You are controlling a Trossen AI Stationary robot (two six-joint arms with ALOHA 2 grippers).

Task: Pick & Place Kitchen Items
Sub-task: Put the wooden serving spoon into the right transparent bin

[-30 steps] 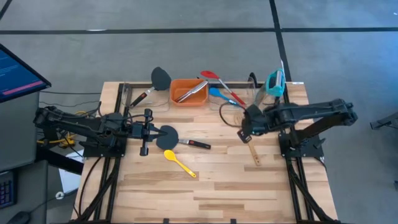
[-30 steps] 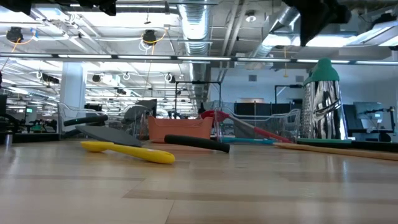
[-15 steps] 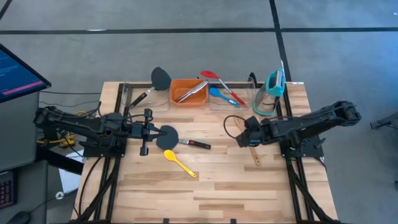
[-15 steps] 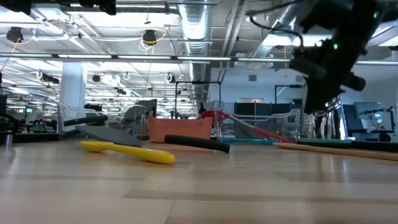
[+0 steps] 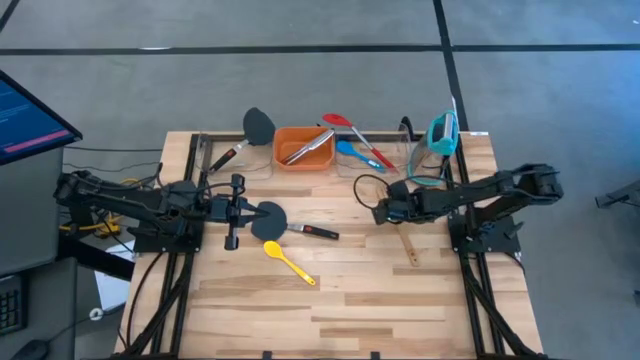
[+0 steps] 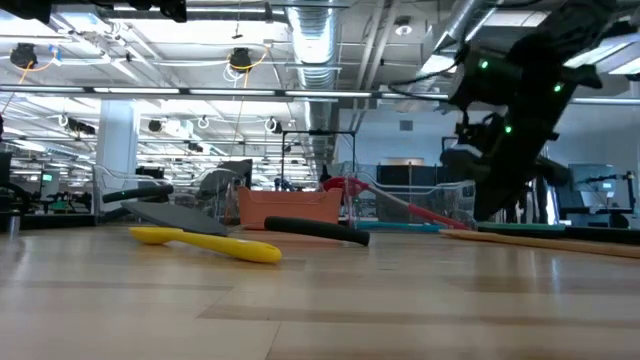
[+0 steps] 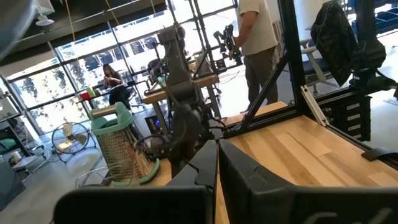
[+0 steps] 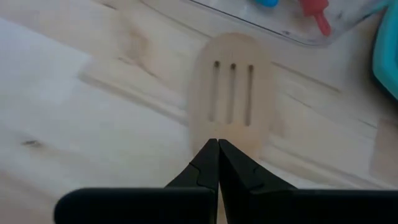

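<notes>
1. The right gripper (image 8: 217, 146) is seen with its fingers pressed together, nothing between them, poised just above the slotted head of the wooden spatula (image 8: 231, 93).
2. The wooden spatula (image 5: 408, 246) lies flat on the table (image 5: 330, 300), just beside a clear bin (image 5: 375, 160).
3. It is judged light, stiff and thin; being flat, it would best be taken across the narrow handle, though the handle is poorly seen.
4. The left gripper (image 7: 217, 163), likewise closed and empty, waits at the table's left by a black spatula (image 5: 270, 221).
</notes>
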